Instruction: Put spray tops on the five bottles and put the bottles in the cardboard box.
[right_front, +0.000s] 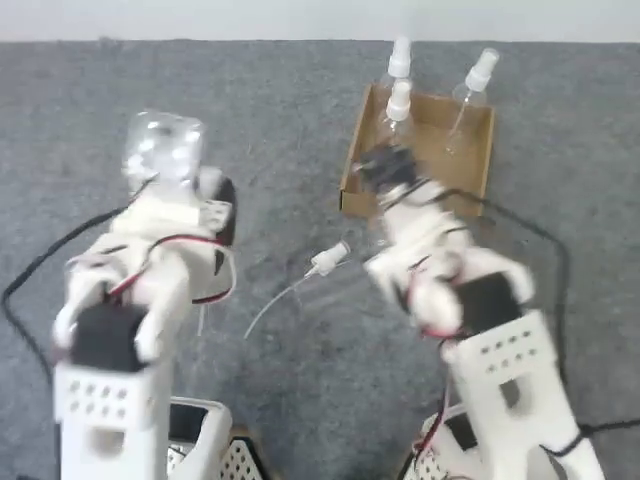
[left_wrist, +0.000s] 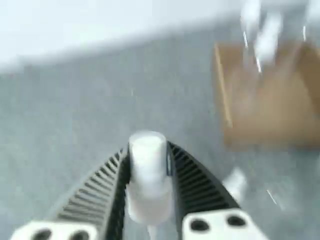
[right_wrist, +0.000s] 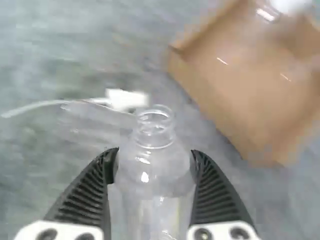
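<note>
Left jaws: pinching a white spray top (left_wrist: 147, 175) from both sides, with the top's head poking out past the fingertips.
Left arm's tip: from above, a clear, blurred thing (right_front: 160, 148) sits at the tip; I cannot tell what it is.
Right jaws: spread around a clear bottle (right_wrist: 152, 150) and pressing its shoulders. The bottle's neck is open and bare, and it is held beside the near left corner of the cardboard box (right_front: 465, 165).
Loose spray top (right_front: 330, 258): lies on its side on the worktop between the two arms, near the box but not touching it. Its thin tube trails away toward the near side.
Cardboard box: an open brown tray on the far right of the worktop, its flaps low.
Bottles in the box: three clear ones, each wearing a white spray top, two toward the far left corner (right_front: 399, 105) (right_front: 399, 60) and one toward the far right (right_front: 475, 85).
Worktop (right_front: 280, 130): covered edge to edge in grey, speckled, carpet-like felt.
Cables (right_front: 40, 265): black leads loop across the felt beside each arm.
Near edge: a white perforated piece (right_front: 205, 440) sits by the left arm's base.
Room: a pale, plain wall (right_front: 300, 18) runs along the far edge of the felt.
</note>
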